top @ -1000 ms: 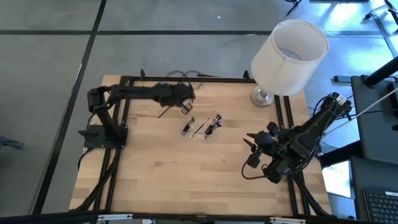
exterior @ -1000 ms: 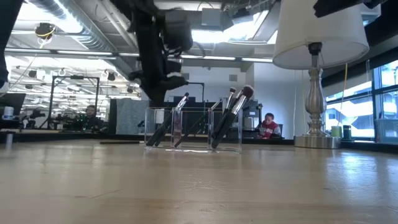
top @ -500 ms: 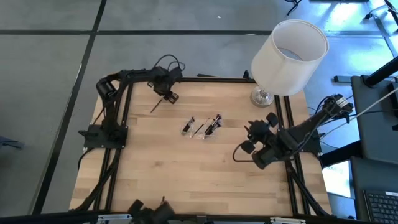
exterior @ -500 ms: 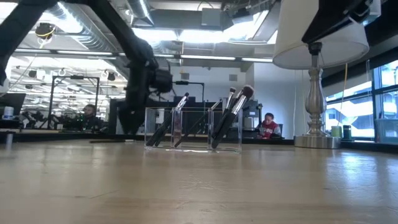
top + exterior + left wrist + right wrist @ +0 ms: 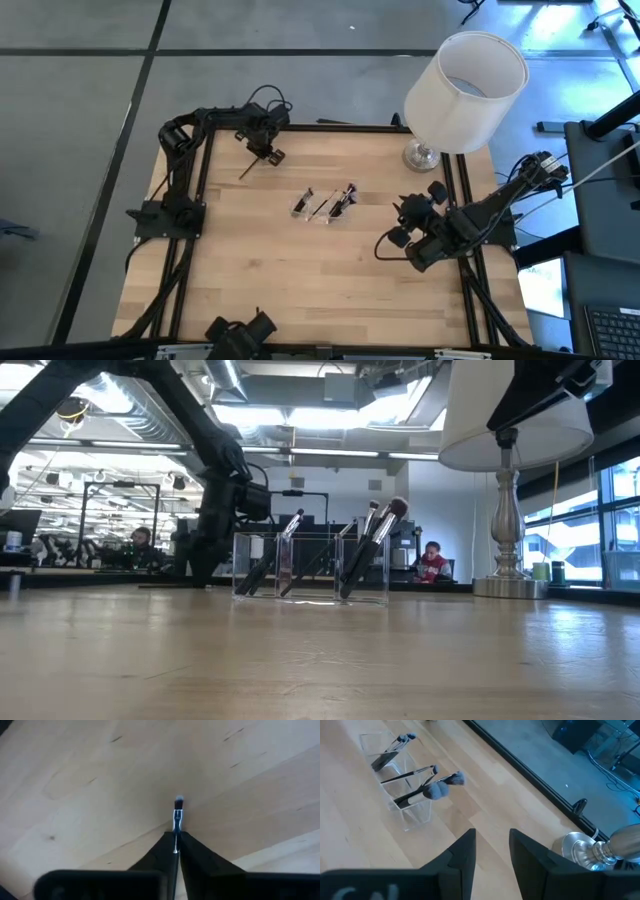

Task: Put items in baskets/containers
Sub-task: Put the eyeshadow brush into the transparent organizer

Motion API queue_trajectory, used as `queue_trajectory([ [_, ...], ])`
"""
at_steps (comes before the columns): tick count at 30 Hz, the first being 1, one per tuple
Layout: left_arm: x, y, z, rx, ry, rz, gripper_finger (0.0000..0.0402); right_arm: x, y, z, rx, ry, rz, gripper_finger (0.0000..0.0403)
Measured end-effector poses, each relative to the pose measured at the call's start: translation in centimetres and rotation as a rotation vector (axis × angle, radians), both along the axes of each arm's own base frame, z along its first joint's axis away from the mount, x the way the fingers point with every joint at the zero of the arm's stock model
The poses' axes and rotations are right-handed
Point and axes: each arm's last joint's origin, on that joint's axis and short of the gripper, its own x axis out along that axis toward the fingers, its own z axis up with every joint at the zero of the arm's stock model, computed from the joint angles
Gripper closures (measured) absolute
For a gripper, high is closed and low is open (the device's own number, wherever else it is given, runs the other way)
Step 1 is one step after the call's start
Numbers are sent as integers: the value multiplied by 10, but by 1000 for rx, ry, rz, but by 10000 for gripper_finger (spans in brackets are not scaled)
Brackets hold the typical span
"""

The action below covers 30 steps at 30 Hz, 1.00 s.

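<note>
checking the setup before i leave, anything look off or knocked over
Nothing stands out. The clear tray stands upright mid-table with its brushes leaning inside; the left gripper pinches one brush at the far-left corner. The lamp is upright.

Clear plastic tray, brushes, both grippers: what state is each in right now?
Clear compartmented plastic tray: upright mid-table, holding several leaning brushes.
Brushes in the tray: slanted, heads poking out above the rim.
Thin dark-handled brush: clamped between the left fingers.
Left gripper: shut on that brush, at the table's far left.
Right gripper: open, empty.
</note>
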Motion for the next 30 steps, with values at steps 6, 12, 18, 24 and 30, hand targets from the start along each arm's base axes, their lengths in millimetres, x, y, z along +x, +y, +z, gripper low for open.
queue_trajectory([
  [6, 3, -4, 0, 24, 21, 5, 387, 0, 0, 0, 2, -3, 0, 285],
  [12, 13, -19, 19, 143, 20, 11, 387, 1, 1, 0, 6, -10, 0, 285],
  [18, 22, -48, 84, 289, -157, 8, 387, 1, 1, 0, 12, -15, 1, 285],
  [24, 40, -109, 147, 492, -402, -28, 387, 1, 1, 0, 13, -15, 1, 285],
  [30, 72, -188, 162, 672, -548, -130, 386, 1, 1, 0, 13, -15, 1, 285],
])
